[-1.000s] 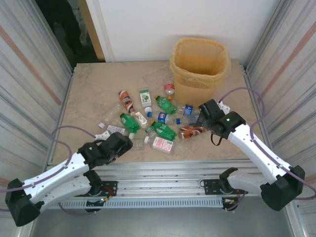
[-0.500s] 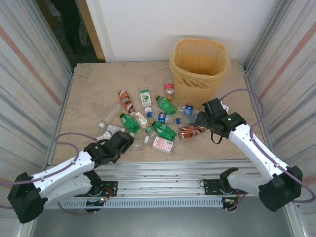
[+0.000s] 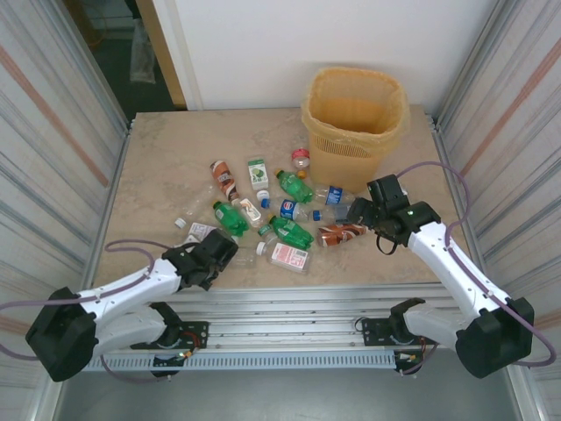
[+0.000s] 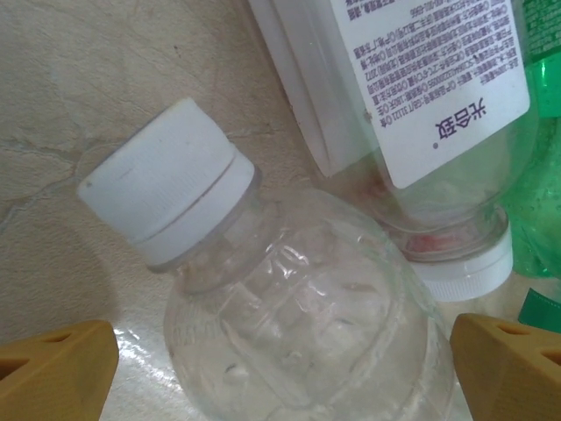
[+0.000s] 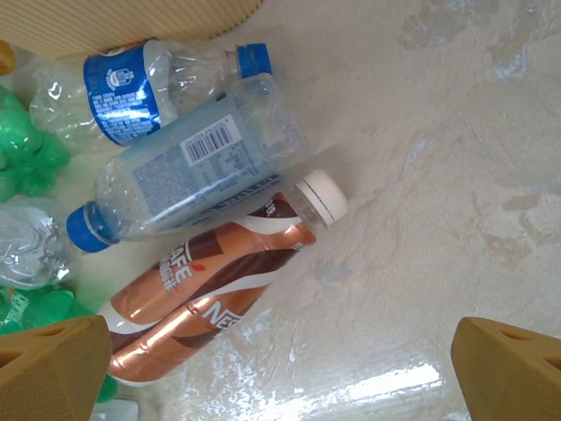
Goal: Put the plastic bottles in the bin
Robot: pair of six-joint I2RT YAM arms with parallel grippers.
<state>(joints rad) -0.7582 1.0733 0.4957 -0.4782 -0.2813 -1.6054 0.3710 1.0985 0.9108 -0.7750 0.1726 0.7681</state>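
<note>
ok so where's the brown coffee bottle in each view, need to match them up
top external: brown coffee bottle lies at the right end of the pile, on the near side of the bin.
right wrist: the bottle lies slantwise at lower left, white cap toward the middle.
shared landmark: the bin, its wall along the right wrist view's top left edge.

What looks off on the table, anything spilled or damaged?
No spill visible. The plastic bottles lie scattered on their sides mid-table near the bin, which stands upright. The clear blue-label bottle by the bin looks crumpled.
</note>
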